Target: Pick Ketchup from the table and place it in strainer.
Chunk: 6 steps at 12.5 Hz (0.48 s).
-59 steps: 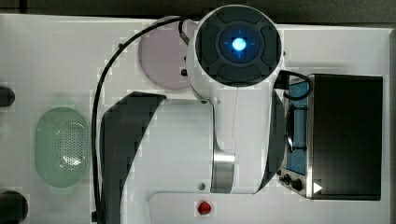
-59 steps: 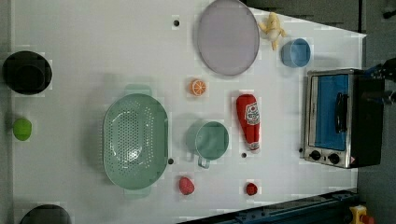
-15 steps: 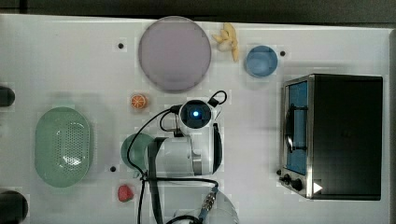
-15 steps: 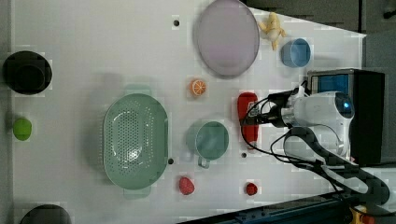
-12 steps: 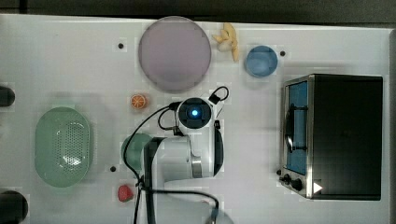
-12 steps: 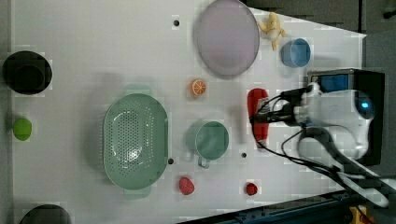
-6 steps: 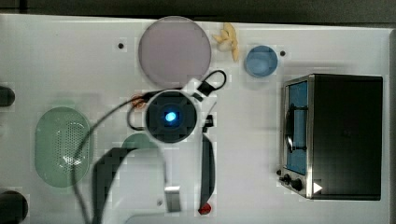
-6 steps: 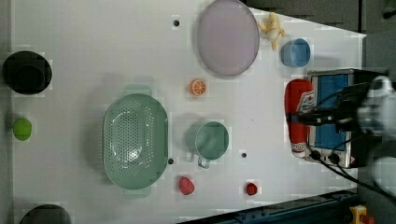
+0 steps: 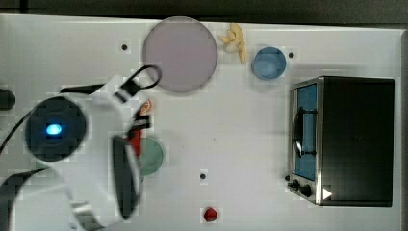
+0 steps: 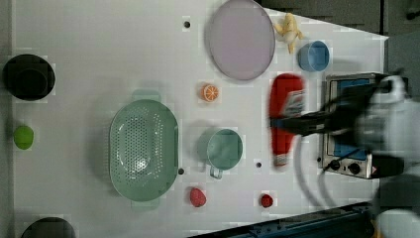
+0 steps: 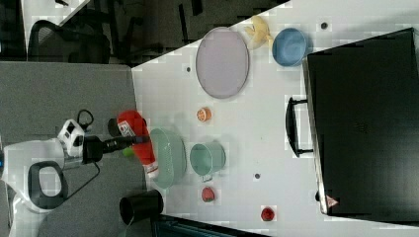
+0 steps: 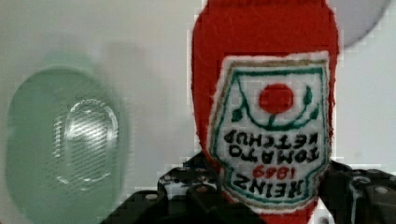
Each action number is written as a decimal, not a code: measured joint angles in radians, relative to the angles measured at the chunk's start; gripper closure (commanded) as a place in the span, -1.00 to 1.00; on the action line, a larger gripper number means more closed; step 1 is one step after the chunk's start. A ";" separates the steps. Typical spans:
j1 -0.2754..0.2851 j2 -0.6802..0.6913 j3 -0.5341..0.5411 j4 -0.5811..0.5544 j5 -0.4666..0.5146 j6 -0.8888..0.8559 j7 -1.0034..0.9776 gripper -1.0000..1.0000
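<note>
The pincer [image 12: 261, 196] is clamped on the ketchup [image 10: 286, 117] at mid-body (label facing the wrist camera), holding it lifted above the desk [image 10: 99, 49] so it can travel toward the strainer [image 10: 143, 149].

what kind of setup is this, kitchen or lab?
Likely a lab tabletop staged as a play kitchen: a white table with a toaster oven, a purple plate and a strainer; an office chair stands beside it.

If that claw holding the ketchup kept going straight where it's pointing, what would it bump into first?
The gripper and its held ketchup would probably meet the green cup first; the strainer sits off to one side, though depth is unclear.
</note>
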 measured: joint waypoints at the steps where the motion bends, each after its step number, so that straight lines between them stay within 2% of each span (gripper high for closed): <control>1: 0.013 0.037 0.048 -0.002 0.000 0.024 0.069 -0.26; 3: 0.044 0.133 0.133 -0.014 0.004 0.110 0.198 -0.26; 6: 0.099 0.297 0.217 -0.045 0.018 0.332 0.336 -0.26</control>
